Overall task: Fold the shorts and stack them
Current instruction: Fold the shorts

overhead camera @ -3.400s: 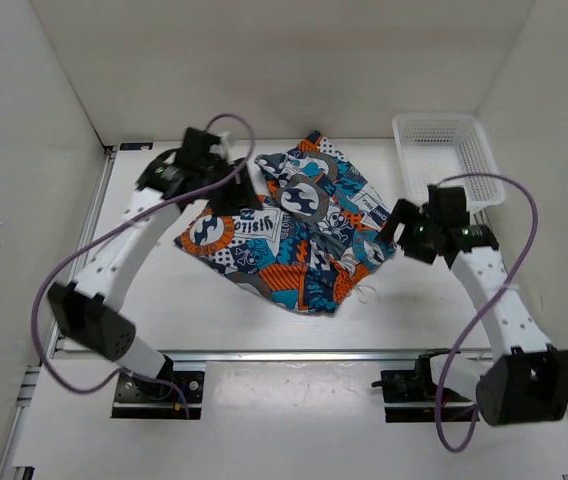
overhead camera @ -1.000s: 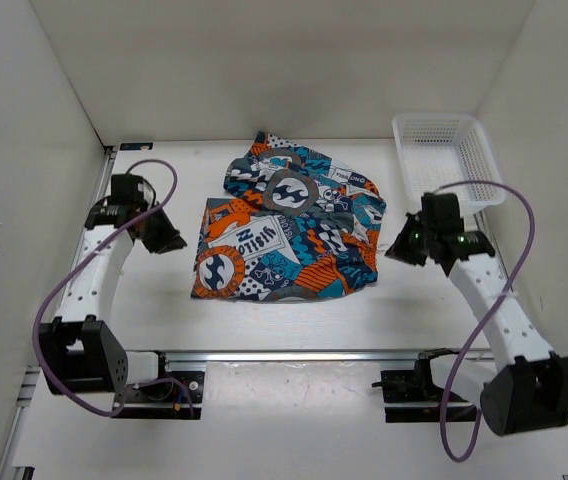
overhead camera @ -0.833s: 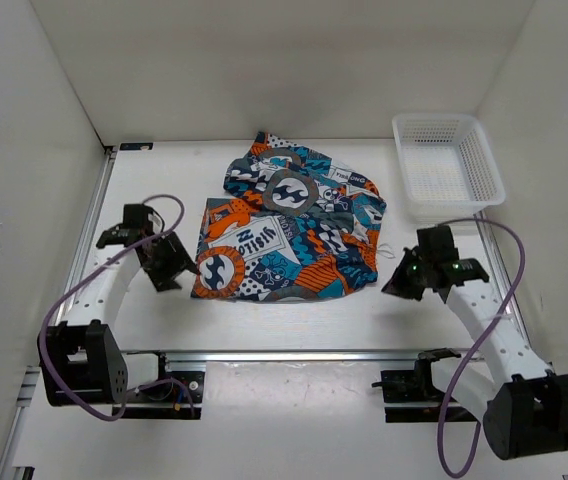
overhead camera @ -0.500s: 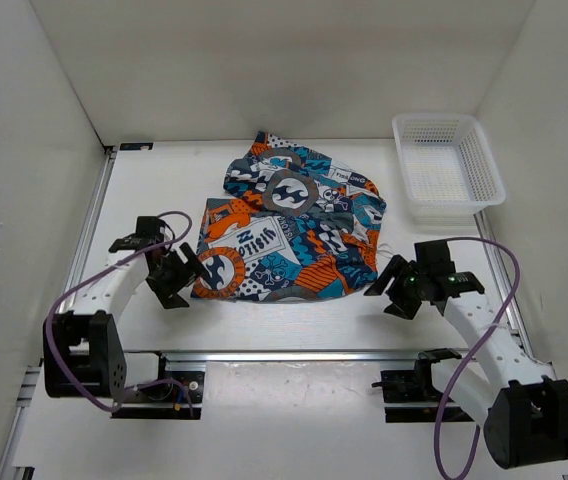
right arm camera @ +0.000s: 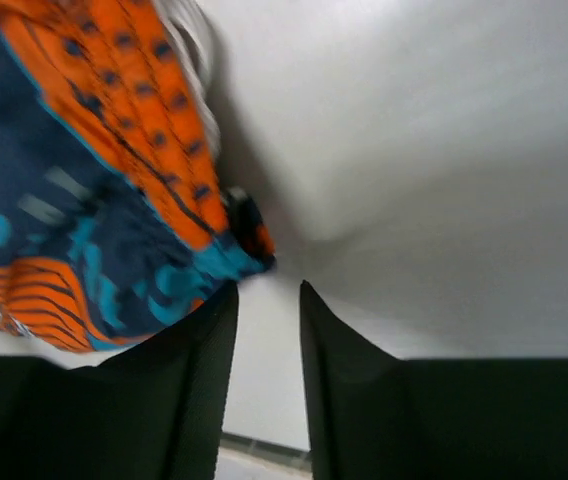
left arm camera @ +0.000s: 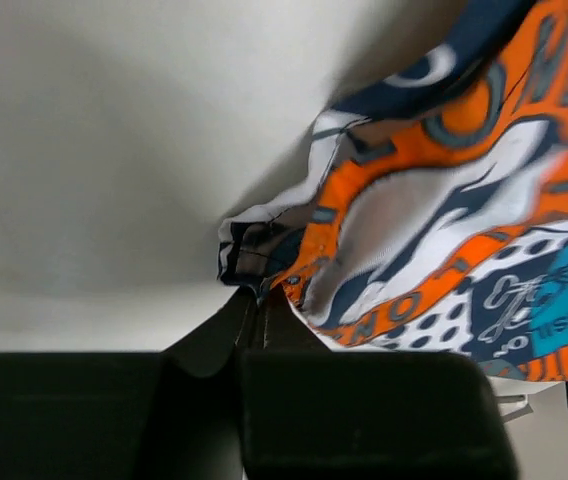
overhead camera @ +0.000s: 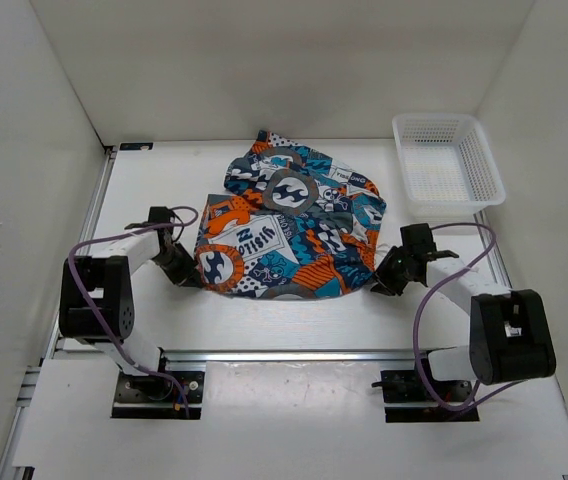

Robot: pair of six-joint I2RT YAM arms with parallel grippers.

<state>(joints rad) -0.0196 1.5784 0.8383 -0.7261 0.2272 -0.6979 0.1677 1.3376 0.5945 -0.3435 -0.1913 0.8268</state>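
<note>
The shorts lie bunched in a rough rectangle at mid-table, printed in teal, orange, navy and white. My left gripper is low at their near left corner. In the left wrist view the shorts reach down to the left gripper, whose jaws are shut on the hem corner. My right gripper sits low at the near right corner. In the right wrist view it is open with bare table in the gap, and the shorts end just beside the left finger's tip.
A white mesh basket stands at the back right of the table. White walls close in the left, back and right sides. A metal rail runs along the table's near edge.
Both arms swung down to the shorts' near corners. The left gripper opened, then shut on the left corner. The right gripper opened and has narrowed beside the right corner.
</note>
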